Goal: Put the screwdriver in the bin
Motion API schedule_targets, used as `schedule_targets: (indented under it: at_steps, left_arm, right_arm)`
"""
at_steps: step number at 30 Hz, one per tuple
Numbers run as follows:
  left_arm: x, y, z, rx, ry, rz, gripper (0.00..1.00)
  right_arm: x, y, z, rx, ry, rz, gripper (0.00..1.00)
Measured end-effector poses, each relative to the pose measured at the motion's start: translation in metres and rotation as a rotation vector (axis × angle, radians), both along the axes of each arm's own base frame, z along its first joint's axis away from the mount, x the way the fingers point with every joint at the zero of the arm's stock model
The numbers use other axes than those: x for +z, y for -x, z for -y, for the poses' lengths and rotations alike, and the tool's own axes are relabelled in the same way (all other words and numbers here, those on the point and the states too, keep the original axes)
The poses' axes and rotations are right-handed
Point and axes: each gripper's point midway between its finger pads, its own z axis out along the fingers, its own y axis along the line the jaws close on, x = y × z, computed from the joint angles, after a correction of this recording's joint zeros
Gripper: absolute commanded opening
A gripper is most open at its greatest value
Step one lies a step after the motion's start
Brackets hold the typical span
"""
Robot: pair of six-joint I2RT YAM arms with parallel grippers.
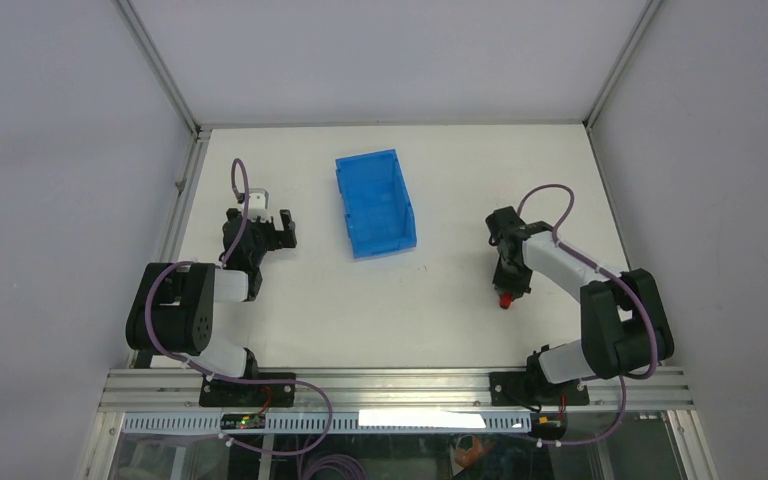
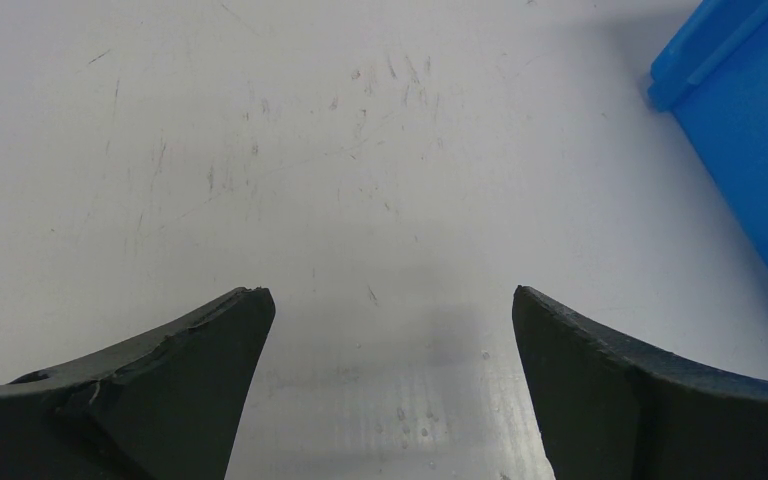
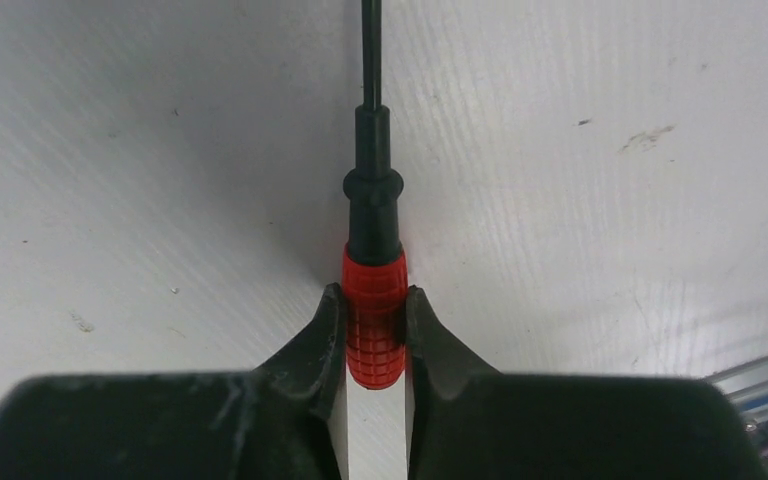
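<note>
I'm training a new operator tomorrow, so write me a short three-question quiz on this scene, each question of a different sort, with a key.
1. True or false: the right claw is shut on the red handle of the screwdriver.
2. Multiple choice: where is the bin? A. on the table, between the two claws. B. held up by the right claw. C. tipped upside down beside the screwdriver.
3. Fill in the blank: the left claw hangs over bare table with its jaws ____.

Key: 1 true; 2 A; 3 open.
</note>
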Motion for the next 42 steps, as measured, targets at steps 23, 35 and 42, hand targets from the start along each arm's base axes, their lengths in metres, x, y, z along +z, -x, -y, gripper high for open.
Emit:
schedule_targets:
  at_steps: [23,35,42]
  left_arm:
    - [0.000,0.000,0.000,0.000,0.000,0.000,0.99]
    - [0.000,0.000,0.000,0.000,0.000,0.000,0.99]
    - [0.000,0.000,0.000,0.000,0.000,0.000,0.99]
  right_arm:
    - [0.202,-0.117,-0.079,0.268,-0.051,0.432,0.00]
    - [0.196,-0.144,-0.242,0.625,-0.145,0.435,0.00]
    - [0.135,-0.171,-0.278,0.677,-0.113,0.348,0.00]
